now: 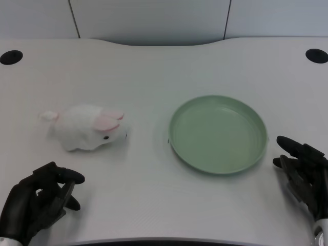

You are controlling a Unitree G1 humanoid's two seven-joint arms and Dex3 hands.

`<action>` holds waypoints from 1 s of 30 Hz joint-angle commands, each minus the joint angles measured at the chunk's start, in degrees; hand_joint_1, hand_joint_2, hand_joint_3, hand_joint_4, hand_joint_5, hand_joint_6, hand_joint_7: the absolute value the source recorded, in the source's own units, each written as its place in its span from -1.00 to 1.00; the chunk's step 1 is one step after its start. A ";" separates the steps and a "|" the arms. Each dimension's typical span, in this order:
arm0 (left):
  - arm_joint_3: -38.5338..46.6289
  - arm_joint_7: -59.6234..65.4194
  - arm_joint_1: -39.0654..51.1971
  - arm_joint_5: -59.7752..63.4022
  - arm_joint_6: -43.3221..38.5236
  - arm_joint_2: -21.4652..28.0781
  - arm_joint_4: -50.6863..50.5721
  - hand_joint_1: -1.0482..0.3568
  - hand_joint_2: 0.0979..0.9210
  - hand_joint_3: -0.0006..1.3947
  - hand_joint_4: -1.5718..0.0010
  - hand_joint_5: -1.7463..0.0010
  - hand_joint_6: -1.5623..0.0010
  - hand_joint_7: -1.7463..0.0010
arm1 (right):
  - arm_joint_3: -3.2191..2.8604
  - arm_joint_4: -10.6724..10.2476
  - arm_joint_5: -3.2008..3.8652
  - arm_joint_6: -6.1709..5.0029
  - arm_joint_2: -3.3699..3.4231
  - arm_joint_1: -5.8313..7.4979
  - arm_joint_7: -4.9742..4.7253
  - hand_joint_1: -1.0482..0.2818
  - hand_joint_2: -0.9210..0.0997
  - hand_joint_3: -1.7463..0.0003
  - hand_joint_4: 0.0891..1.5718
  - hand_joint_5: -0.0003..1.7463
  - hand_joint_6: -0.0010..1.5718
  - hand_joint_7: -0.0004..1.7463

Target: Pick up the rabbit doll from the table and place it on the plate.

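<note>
**Rabbit doll on the counter, plate bare beside it**

At the near left corner the left hand (pixel 38 205) sits low over the white counter (pixel 154 82). Its black fingers (pixel 64 177) are loosely curled and apart from one another, and nothing lies in them. It touches no object; a strip of bare counter separates it from the doll just beyond.

Farther in and slightly right of that hand lies the rabbit doll (pixel 87 133), resting directly on the counter. It is white and plush, with a small round tail at its left end, pink-lined ears laid back over its head, and a dark eye on the side facing the camera. Its nose points right, toward the plate. A soft shadow runs under its near side.

To the right of the doll, well apart from it with open counter between, stands the green plate (pixel 177 130). It is round and shallow with a raised rim, and it sits flat on the counter right of the middle of the scene.

At the near right edge the right hand (pixel 305 171) rests close to the plate's right rim without touching it, dark fingers pointing left toward the plate.

Two dark round holes (pixel 11 57) are set in the counter's far corners, one left and one right. Beyond the counter's curved far edge a pale panelled wall (pixel 154 18) closes the scene.
</note>
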 commanded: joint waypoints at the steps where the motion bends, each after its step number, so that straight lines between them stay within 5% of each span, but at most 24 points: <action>1: 0.38 -0.14 0.32 -0.07 -0.39 0.35 0.21 -0.29 1.00 -0.25 0.17 -0.76 0.14 -0.32 | -0.21 0.06 0.14 0.09 -0.25 0.27 -0.87 0.16 -1.00 0.64 -0.31 0.04 0.15 -0.98; 5: 0.30 0.09 0.40 0.37 -0.59 0.54 0.20 -0.32 1.00 -0.25 0.15 -0.73 0.13 -0.31 | -0.19 0.04 0.28 -0.28 -0.18 0.34 -0.70 0.16 -1.00 0.63 -0.31 0.05 0.15 -0.98; 9: 0.57 -1.00 0.26 -0.71 -0.80 0.37 0.62 -0.31 1.00 -0.24 0.16 -0.74 0.14 -0.31 | -0.67 0.42 1.17 -0.18 -0.31 0.13 1.08 0.16 -1.00 0.63 -0.33 0.06 0.15 -0.98; 15: 0.54 -1.00 0.47 -0.48 -0.31 0.57 0.24 -0.31 1.00 -0.25 0.15 -0.75 0.15 -0.33 | -1.02 0.11 1.58 0.60 0.23 0.11 0.94 0.16 -1.00 0.64 -0.35 0.07 0.17 -0.97; 18: 0.64 -1.64 0.41 -0.24 -2.19 1.01 0.70 -0.31 1.00 -0.24 0.17 -0.76 0.16 -0.34 | -0.45 0.11 0.76 -0.03 0.24 0.38 0.13 0.17 -1.00 0.64 -0.34 0.08 0.16 -0.98; 21: 0.80 -1.82 1.30 -0.80 -1.27 1.29 -3.20 -0.33 1.00 -0.25 0.16 -0.75 0.14 -0.33 | -0.45 0.09 0.96 -0.20 0.74 0.51 0.32 0.18 -1.00 0.65 -0.34 0.07 0.15 -0.98; 24: 0.82 -2.42 2.42 -1.62 -0.97 1.45 -7.81 -0.37 1.00 -0.29 0.14 -0.72 0.09 -0.27 | -0.46 -0.17 1.13 0.10 0.98 0.62 0.90 0.16 -1.00 0.65 -0.36 0.05 0.15 -0.99; 27: 0.43 -2.93 3.35 -0.11 -2.32 3.12 -13.69 -0.42 1.00 -0.23 0.16 -0.74 0.09 -0.23 | -0.24 -0.81 1.35 0.03 0.68 0.77 2.98 0.10 -1.00 0.64 -0.38 0.02 0.13 -0.99; 30: 0.40 -3.75 3.29 -0.19 -2.48 4.72 -17.56 -0.42 1.00 -0.19 0.20 -0.76 0.12 -0.24 | -0.28 -1.20 1.46 0.33 0.50 0.90 4.01 0.08 -1.00 0.64 -0.39 0.02 0.13 -1.00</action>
